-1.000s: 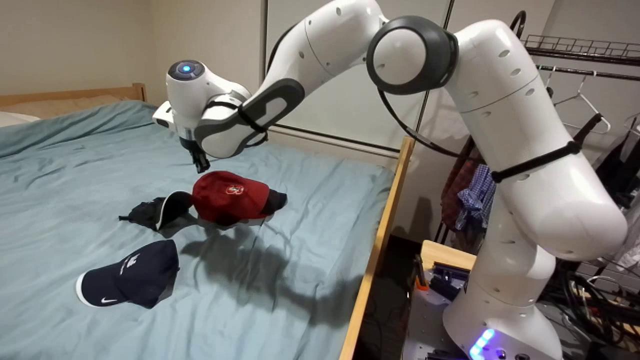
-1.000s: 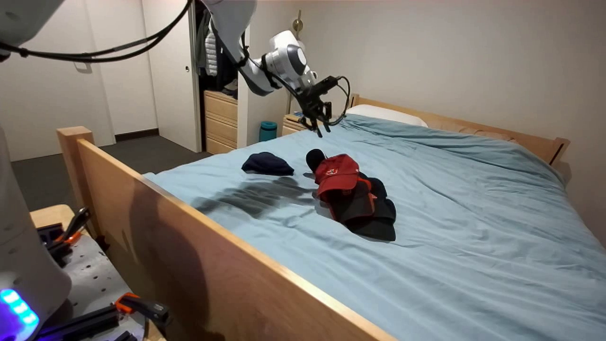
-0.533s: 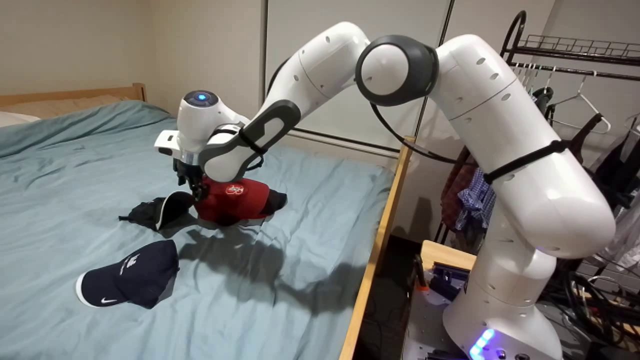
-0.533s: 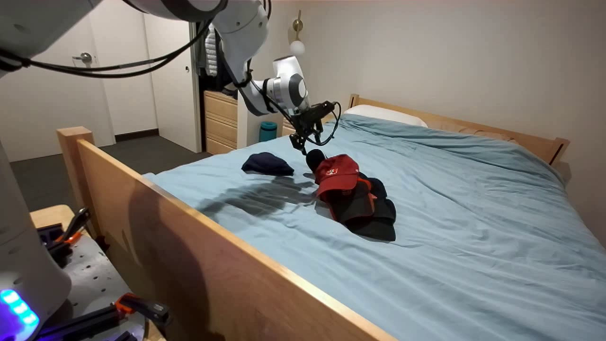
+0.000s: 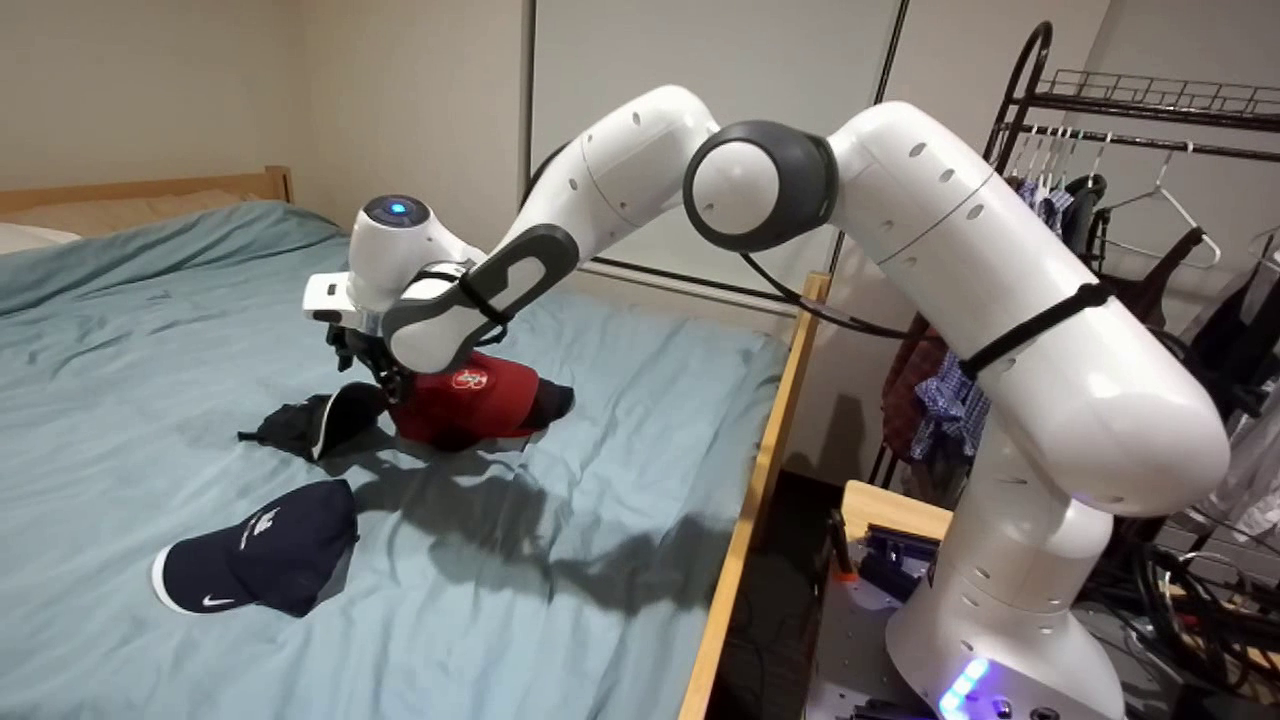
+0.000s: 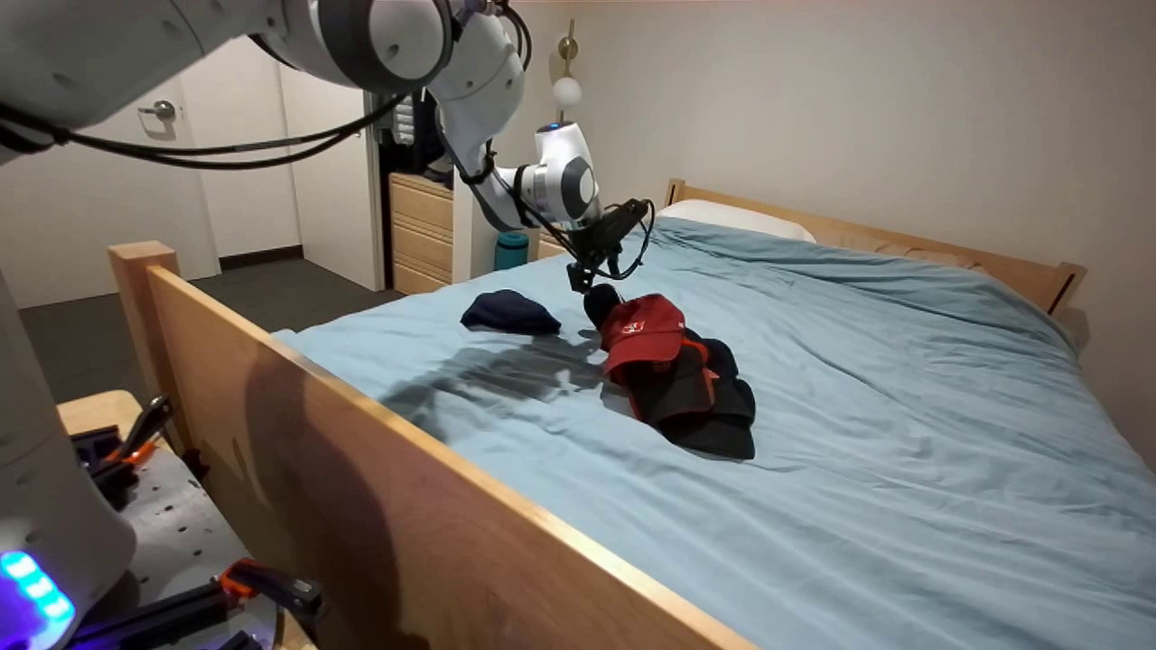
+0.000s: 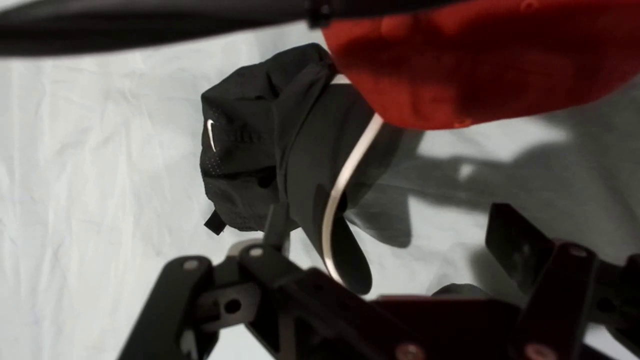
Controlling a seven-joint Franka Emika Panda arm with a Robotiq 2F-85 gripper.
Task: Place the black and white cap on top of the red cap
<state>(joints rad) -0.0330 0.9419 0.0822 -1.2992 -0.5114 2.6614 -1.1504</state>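
Note:
The black and white cap (image 5: 300, 425) lies on the bed beside the red cap, its pale-edged brim raised toward it. In the wrist view this black cap (image 7: 240, 140) shows a small white swoosh, and the red cap (image 7: 475, 65) covers a corner of its brim. The red cap (image 6: 643, 327) rests on several dark caps. My gripper (image 7: 388, 222) is open just above; one finger overlaps the black cap's brim in view, the other is over bare sheet. Whether it touches the brim, I cannot tell. In an exterior view the gripper (image 5: 368, 372) partly hides the red cap's back.
A dark navy cap (image 5: 260, 550) with a white brim edge lies toward the front of the bed. Dark caps (image 6: 695, 406) spread out from under the red one. A wooden bed rail (image 6: 433, 460) runs between the robot base and the mattress.
The arm has come down toward the caps, then shifted slightly sideways over the black cap. My gripper's fingers have spread apart. All the caps have stayed where they were.

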